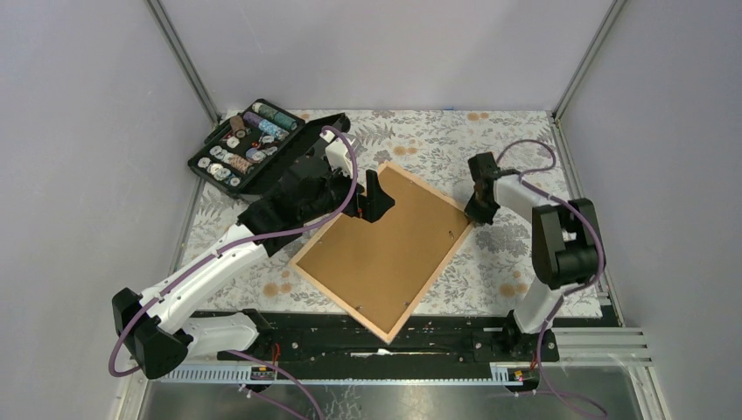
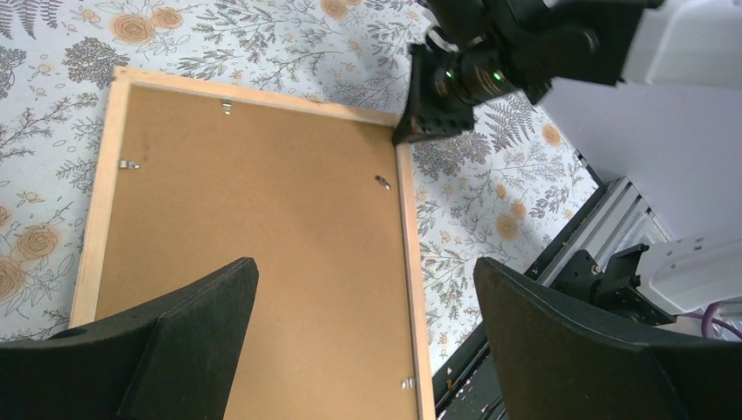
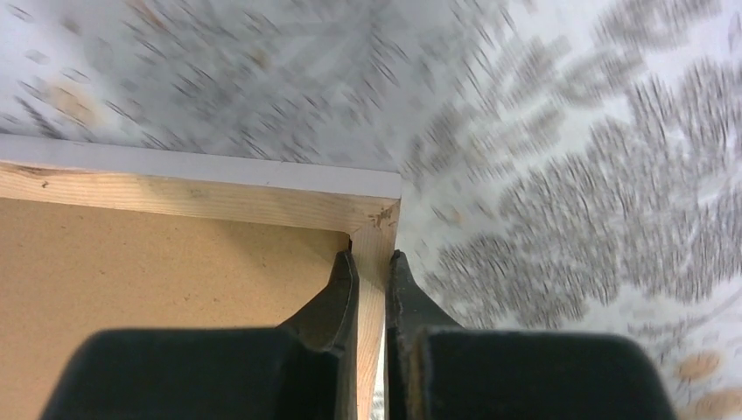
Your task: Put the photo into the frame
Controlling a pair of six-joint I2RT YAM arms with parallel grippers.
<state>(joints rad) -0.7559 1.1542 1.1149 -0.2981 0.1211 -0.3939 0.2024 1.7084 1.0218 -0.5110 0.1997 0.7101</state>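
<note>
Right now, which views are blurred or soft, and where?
Right wrist: tablecloth streaked with motion blur, frame corner and right gripper sharp. Left wrist: backing board crisp, left gripper close to the lens, dark, little detail. Top external: evenly lit, sharp.

frame (image 1: 339, 302) filling the middle, black case (image 1: 249, 144) crowding far-left corner, passable floral cloth (image 1: 503, 262) right of frame
</note>
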